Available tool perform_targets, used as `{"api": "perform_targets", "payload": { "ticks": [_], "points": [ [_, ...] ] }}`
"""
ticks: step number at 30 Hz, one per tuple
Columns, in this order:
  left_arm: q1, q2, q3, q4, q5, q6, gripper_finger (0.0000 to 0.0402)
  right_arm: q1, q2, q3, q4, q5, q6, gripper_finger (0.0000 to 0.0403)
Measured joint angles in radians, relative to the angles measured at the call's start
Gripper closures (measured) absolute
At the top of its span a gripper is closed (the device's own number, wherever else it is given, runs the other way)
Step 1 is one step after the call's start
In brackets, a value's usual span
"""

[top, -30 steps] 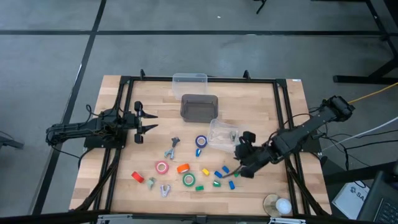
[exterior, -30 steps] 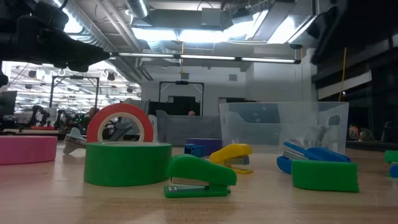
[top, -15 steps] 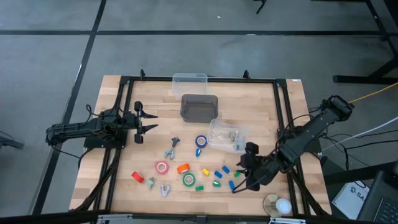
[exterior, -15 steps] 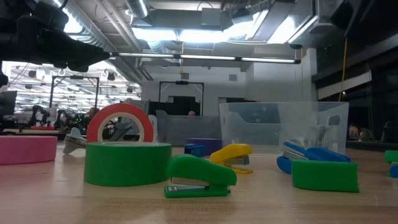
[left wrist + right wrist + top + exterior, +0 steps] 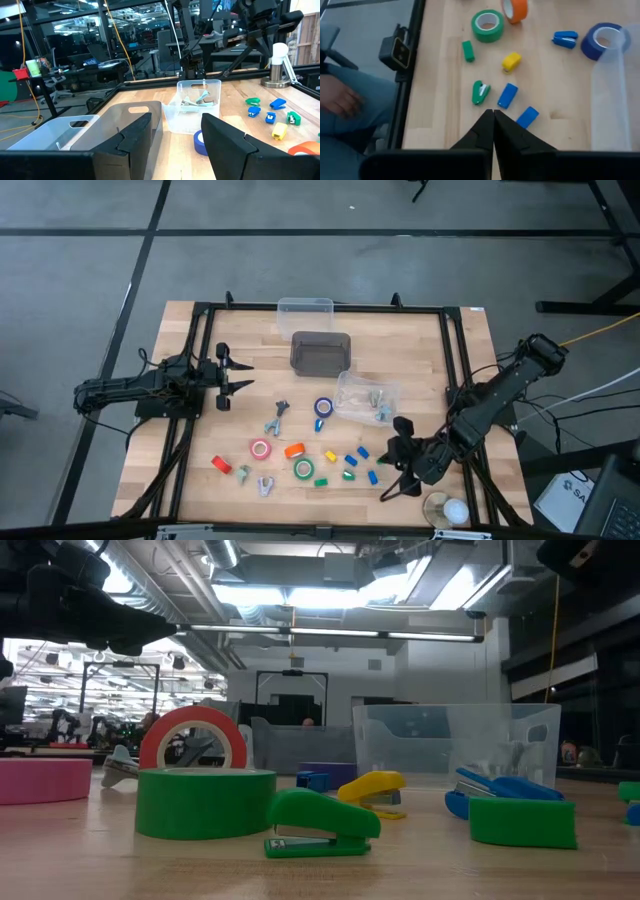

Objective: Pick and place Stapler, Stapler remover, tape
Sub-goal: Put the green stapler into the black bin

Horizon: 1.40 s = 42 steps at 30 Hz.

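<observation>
Right gripper (image 5: 393,477): held well above the table's 5 o'clock area, arm stretched in from the 3 o'clock edge and angled toward 7 o'clock; fingers (image 5: 490,125) pressed together at their tips, nothing between them. Left gripper (image 5: 236,374): parked at the 9 o'clock side, arm lying level, fingers (image 5: 230,145) spread apart and empty, pointed toward 3 o'clock. Tape, on bare wood: pink roll (image 5: 261,449) and green roll (image 5: 303,469) at about 6 o'clock, blue roll (image 5: 324,408) near centre, just beside the clear tray (image 5: 362,399); orange roll (image 5: 294,450) between pink and green. Small staplers: green one (image 5: 480,92), blue one (image 5: 507,95) and a second blue (image 5: 527,117) directly ahead of the right fingertips in the wrist view, yellow one (image 5: 511,62) beyond them. Stapler removers: metal pieces at (image 5: 280,417) and (image 5: 264,485), type not certain from above. Bins: clear (image 5: 304,310) and dark (image 5: 320,352), at 12 o'clock. Table (image 5: 460,360): pale wood, black frame.
</observation>
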Motion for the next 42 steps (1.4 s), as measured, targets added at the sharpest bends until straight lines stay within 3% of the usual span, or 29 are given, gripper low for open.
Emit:
{"api": "perform_targets", "payload": {
  "ticks": [12, 22, 42],
  "points": [
    [0.000, 0.000, 0.000, 0.000, 0.000, 0.000, 0.0233, 0.014, 0.098, 0.000, 0.017, -0.079, -0.037, 0.0397],
    [0.000, 0.000, 0.000, 0.000, 0.000, 0.000, 0.0233, 0.011, 0.132, 0.000, -0.041, -0.073, -0.037, 0.0379],
    [0.000, 0.000, 0.000, 0.000, 0.000, 0.000, 0.0233, 0.011, 0.132, 0.000, -0.151, -0.070, -0.091, 0.0247]
  ]
}}
